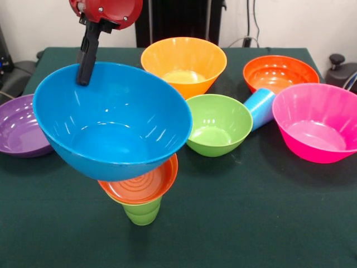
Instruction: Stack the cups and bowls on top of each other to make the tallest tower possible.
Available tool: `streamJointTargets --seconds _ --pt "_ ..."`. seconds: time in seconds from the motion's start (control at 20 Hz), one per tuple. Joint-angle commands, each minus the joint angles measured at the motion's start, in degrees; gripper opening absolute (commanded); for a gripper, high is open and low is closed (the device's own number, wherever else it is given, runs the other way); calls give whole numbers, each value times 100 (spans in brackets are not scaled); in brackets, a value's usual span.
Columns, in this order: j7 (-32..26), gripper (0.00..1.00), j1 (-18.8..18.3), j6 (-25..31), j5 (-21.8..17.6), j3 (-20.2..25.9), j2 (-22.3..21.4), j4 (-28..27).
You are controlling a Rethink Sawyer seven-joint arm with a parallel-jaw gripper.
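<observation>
A large blue bowl [111,123] hangs tilted, and my gripper [85,80] is shut on its far rim, with one black finger [87,56] showing inside the wall. Right under it a small orange bowl [142,185] sits on an upright lime green cup [142,212]. The blue bowl's underside touches or nearly touches the orange bowl; I cannot tell which. A light blue cup [260,107] lies on its side between the green bowl [218,124] and the pink bowl [318,123].
A yellow-orange bowl [184,62] and another orange bowl [280,72] stand at the back. A purple bowl [17,125] sits at the left edge, partly behind the blue bowl. The dark green tablecloth [251,212] covers the table.
</observation>
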Motion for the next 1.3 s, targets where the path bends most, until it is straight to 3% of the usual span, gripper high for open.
streamJointTargets --seconds 0.05,0.4,1.3 --pt "358 0 36 445 98 689 214 241" --pt "500 0 88 611 241 753 246 380" --pt "672 0 384 -59 298 625 561 704"
